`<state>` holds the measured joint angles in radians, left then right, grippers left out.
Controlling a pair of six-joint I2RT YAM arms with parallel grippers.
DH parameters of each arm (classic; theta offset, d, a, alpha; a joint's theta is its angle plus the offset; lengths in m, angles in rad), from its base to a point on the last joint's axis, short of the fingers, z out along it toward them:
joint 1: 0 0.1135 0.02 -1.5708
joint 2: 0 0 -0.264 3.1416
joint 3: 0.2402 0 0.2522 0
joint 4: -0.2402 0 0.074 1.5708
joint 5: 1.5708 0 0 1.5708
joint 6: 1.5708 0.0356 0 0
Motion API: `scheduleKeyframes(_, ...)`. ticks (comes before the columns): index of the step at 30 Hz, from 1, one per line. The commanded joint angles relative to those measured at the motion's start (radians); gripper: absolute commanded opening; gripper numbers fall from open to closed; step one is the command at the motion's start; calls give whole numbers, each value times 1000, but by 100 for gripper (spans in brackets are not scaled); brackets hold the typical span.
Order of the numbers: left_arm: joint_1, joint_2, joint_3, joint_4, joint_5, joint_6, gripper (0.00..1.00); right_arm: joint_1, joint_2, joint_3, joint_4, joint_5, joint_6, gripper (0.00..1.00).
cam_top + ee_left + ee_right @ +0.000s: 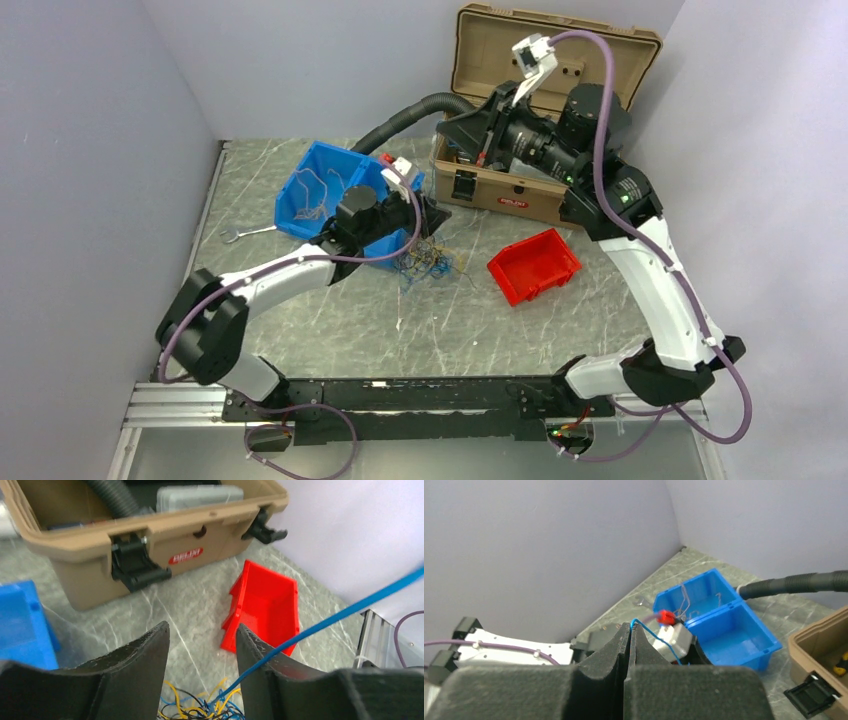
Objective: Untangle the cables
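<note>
A tangle of thin yellow, blue and black cables [430, 262] lies on the marble table [330, 320], just in front of the blue bin [300, 215]. My left gripper [433, 218] hangs over it, open. In the left wrist view the tangle [200, 707] shows low between its spread fingers [150, 655]. One blue cable [325, 622] rises taut from the tangle, up and to the right past the right finger. My right gripper [445, 130] is raised above the table, shut on the end of that blue cable [649, 630], pinched at its tips [630, 627].
The blue bin's left compartment holds a few whitish wires [684, 602]. A red bin [535, 265] stands upright to the right of the tangle. An open tan case [520, 190] stands behind, with a black corrugated hose [400, 115] leading in. A wrench [245, 233] lies left of the blue bin.
</note>
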<state>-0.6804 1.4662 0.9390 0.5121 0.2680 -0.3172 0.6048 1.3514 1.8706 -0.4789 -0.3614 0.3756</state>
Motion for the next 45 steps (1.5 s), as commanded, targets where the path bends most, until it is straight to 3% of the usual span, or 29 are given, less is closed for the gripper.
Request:
scheduleKeyframes(1,-6,80,-3,51,40,-101,53,1,-78,133,-29,178,-45,0)
scheduleKeyframes(4,-26,126,-100,109,33,-155,48,1,-114,198,-33,328,-80,0)
scheduleKeyframes(8,-50,148,-192,56,-7,-164,37,1,-149,299,-34,532,-133,0)
scheduleKeyframes(10,-49,111,-263,41,-44,-172,32,1,-191,279,-3,634,-160,0)
scheduleKeyframes(15,-49,-123,-428,-84,-128,-165,31,1,-295,152,48,854,-236,0)
scheduleKeyframes(21,-47,-432,-439,-359,-211,-122,35,2,-343,-76,12,784,-183,0)
scheduleKeyframes(27,-47,-567,-335,-571,-252,-30,46,-1,-320,-229,-21,793,-151,0)
scheduleKeyframes(39,-47,-644,-345,-585,-183,-54,54,-19,-379,-550,-58,927,-110,0)
scheduleKeyframes(45,-47,-644,-342,-596,-184,-53,54,-50,-419,-602,-53,1039,-116,0)
